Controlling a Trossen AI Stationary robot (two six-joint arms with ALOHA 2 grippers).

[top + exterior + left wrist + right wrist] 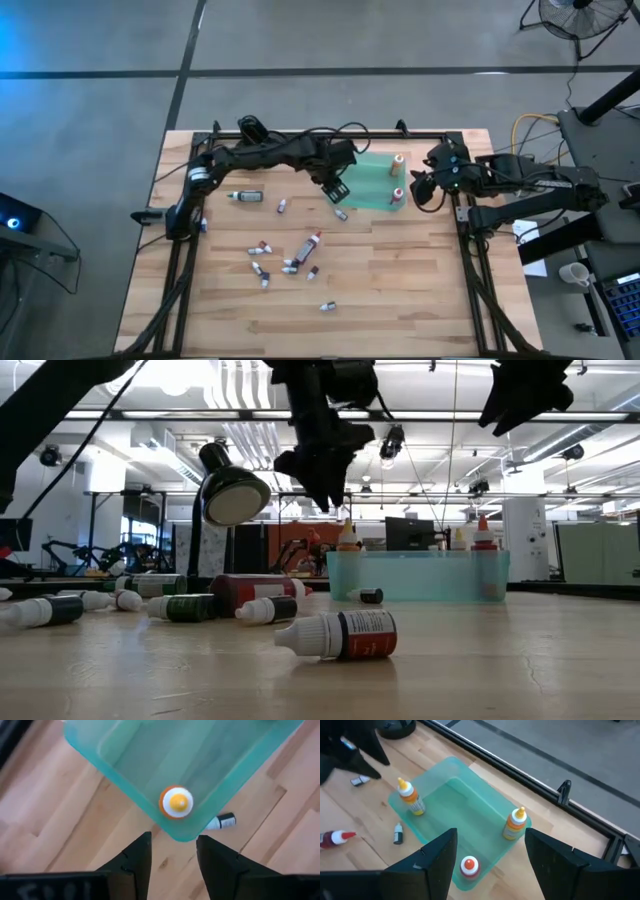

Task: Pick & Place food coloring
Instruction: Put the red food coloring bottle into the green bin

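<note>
Three bottles upright in tray: two orange/yellow-capped, one red-capped
Tray: teal tray [372, 183] at the table's far side, between the two arms
Bottle near left arm: orange bottle [176, 802] stands just inside the tray's corner, cap up, nothing touching it
Other two: yellow-tipped bottle [515, 823] and red-capped bottle [469, 866] stand along the tray's side nearer the right arm
Left gripper: left gripper [172, 851] hangs above the tray's corner, fingers parted with a gap, holding nothing; orange bottle sits just beyond the fingertips
Right gripper: right gripper [490, 851] hovers over the tray edge on its own side, fingers partly open, empty
Loose bottles: remaining food coloring [288, 258] lies on its side, scattered over the wooden table [400, 290] in front of the tray
Biggest loose one: red bottle [311, 246] mid-table
Dark bottle: white-capped bottle [220, 821] lies on the wood just outside the tray corner, apart from it
Nearest low camera: white-capped dark bottle [338, 635] on its side
</note>
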